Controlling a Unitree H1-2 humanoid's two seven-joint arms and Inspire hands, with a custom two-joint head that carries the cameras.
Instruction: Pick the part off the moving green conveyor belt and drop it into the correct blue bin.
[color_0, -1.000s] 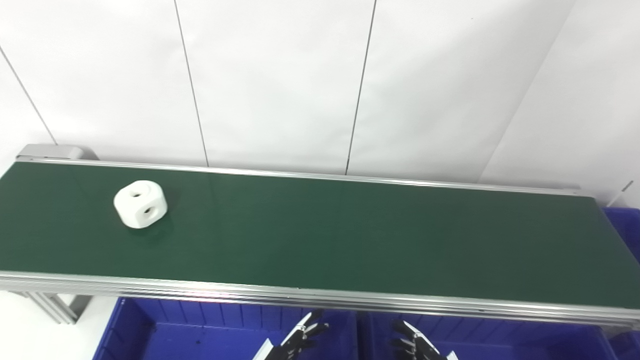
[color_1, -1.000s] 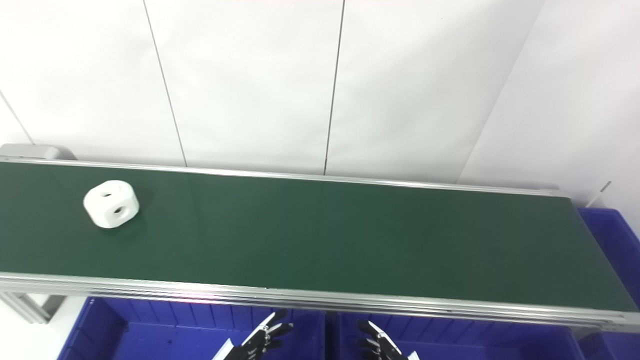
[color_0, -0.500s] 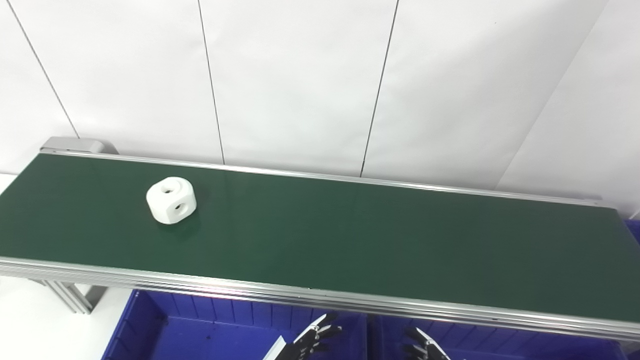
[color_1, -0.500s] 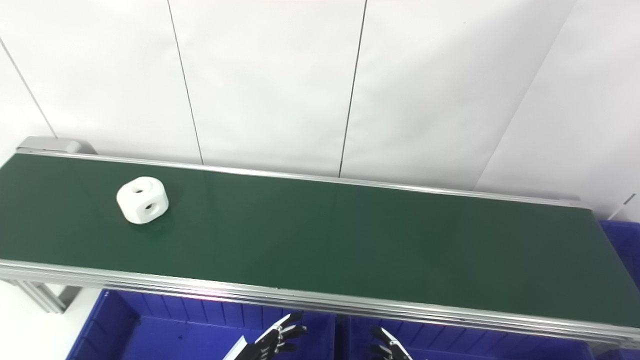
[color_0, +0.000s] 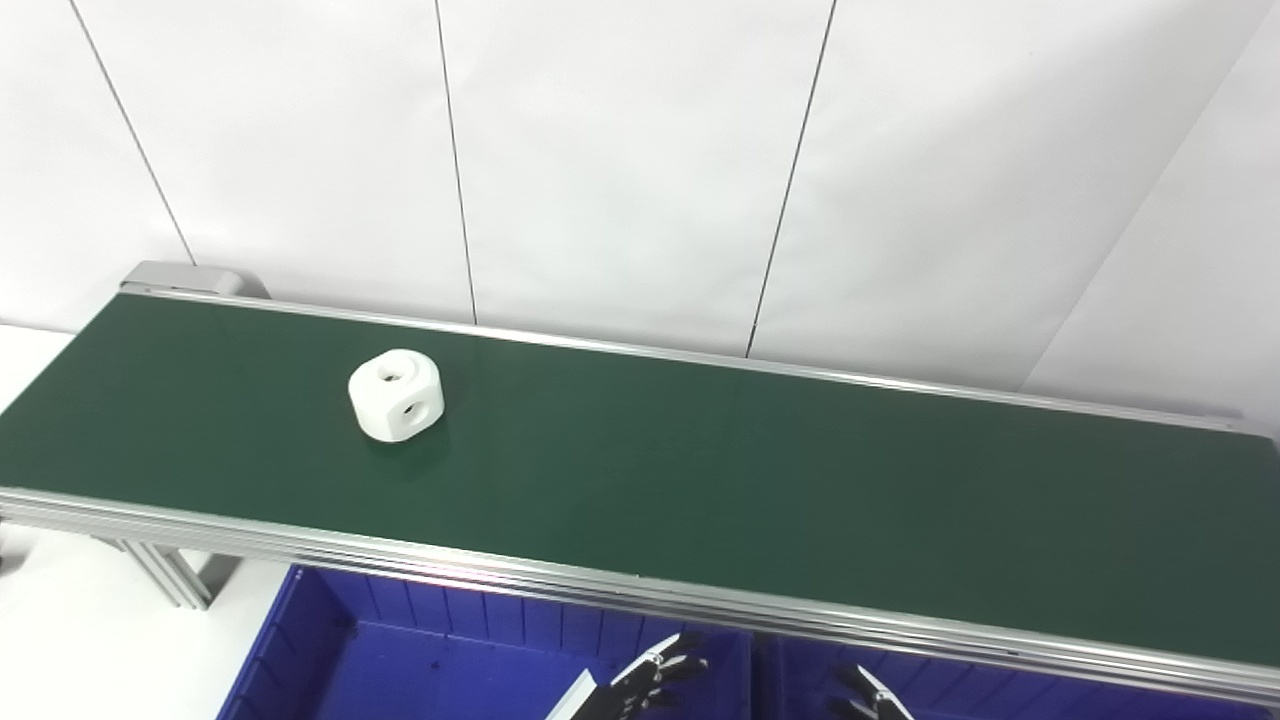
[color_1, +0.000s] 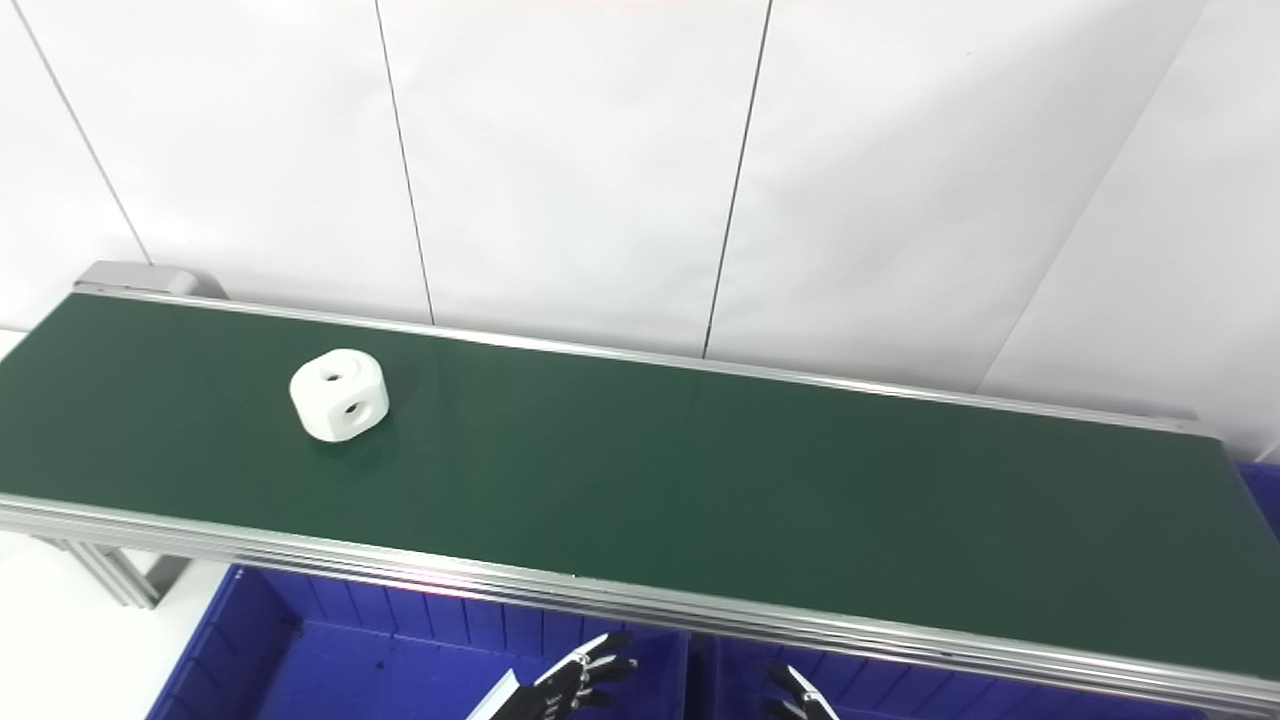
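Observation:
A white rounded cube part (color_0: 396, 395) with round holes in its faces rides on the left portion of the green conveyor belt (color_0: 760, 480). Below the belt's near rail stand two blue bins, the left bin (color_0: 400, 650) and the right bin (color_0: 1010, 690). My left hand (color_0: 645, 683) hovers over the left bin at the bottom edge, fingers spread and holding nothing. Only the fingertips of my right hand (color_0: 868, 697) show at the bottom edge over the right bin, spread apart and empty. Both hands are far from the part.
The belt has aluminium rails (color_0: 620, 585) along both sides and a grey end cap (color_0: 190, 277) at the far left. A white panelled wall (color_0: 640, 170) stands right behind it. Metal legs (color_0: 170, 580) support the left end.
The camera has panned, shifting the whole picture right and tilting it clockwise. The part has travelled a little to the right along the belt. Both hands have sunk lower in the picture.

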